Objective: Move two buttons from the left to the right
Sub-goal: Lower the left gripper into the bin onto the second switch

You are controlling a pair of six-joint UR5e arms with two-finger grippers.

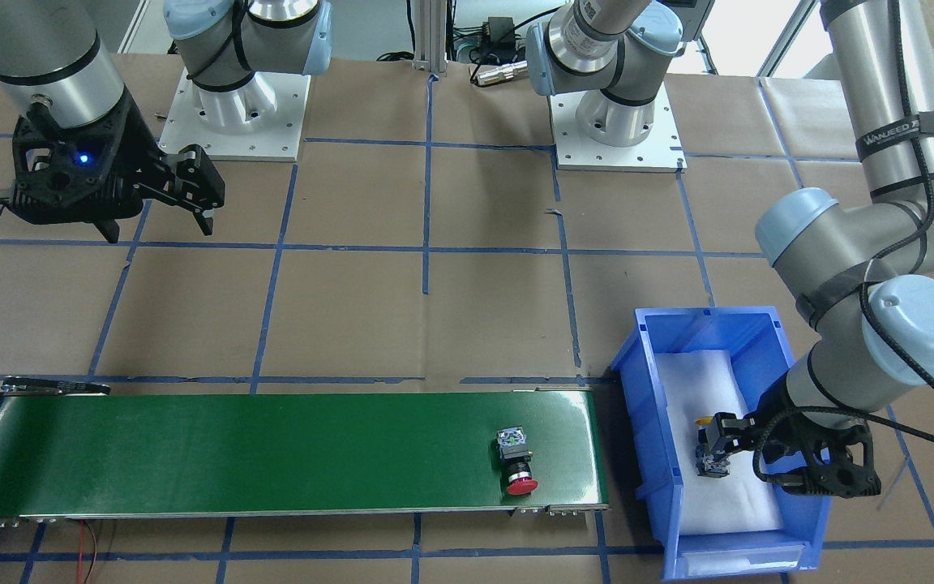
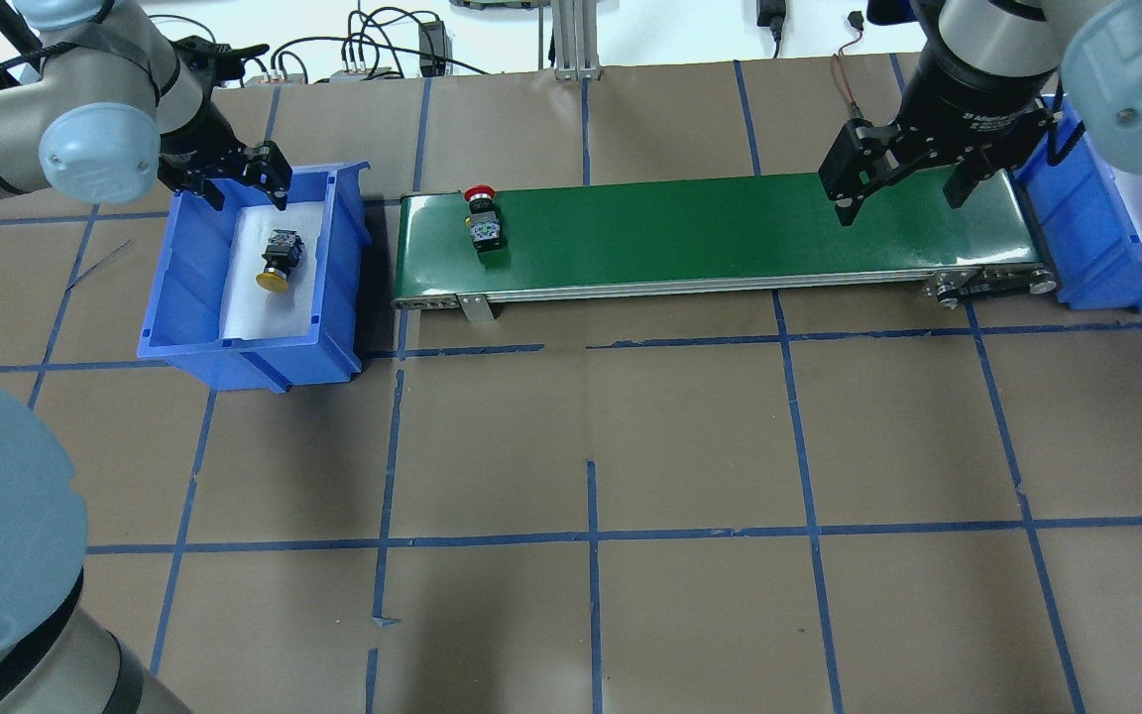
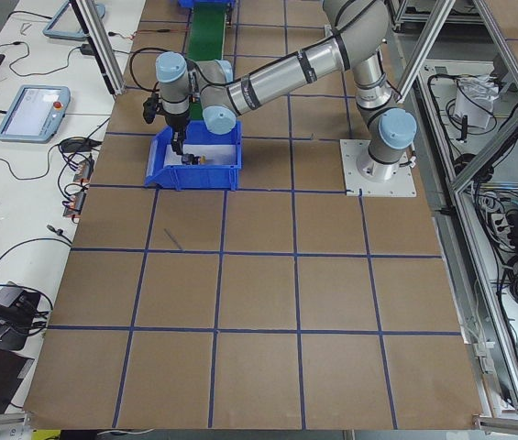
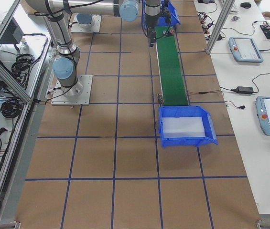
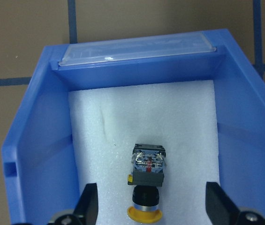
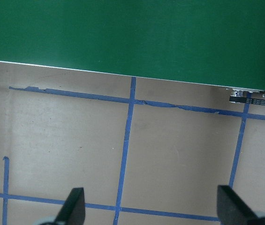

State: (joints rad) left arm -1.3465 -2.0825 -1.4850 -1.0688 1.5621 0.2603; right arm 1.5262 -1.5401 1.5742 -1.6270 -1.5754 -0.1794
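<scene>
A yellow button (image 5: 146, 187) lies on its side on white foam in the blue bin (image 2: 165, 297) at the robot's left. My left gripper (image 5: 152, 206) hovers open over that bin, its fingers (image 5: 89, 204) wide apart on either side of the button and touching nothing. A red button (image 2: 482, 220) lies on the green conveyor belt (image 2: 730, 223), near the end closest to that bin. My right gripper (image 2: 900, 203) hangs open above the table beside the belt, holding nothing.
A second blue bin (image 2: 1096, 248) with white foam stands past the belt's right end. The brown table top (image 2: 591, 446) carries a grid of blue tape. Both arm bases (image 1: 240, 113) are bolted down behind the belt.
</scene>
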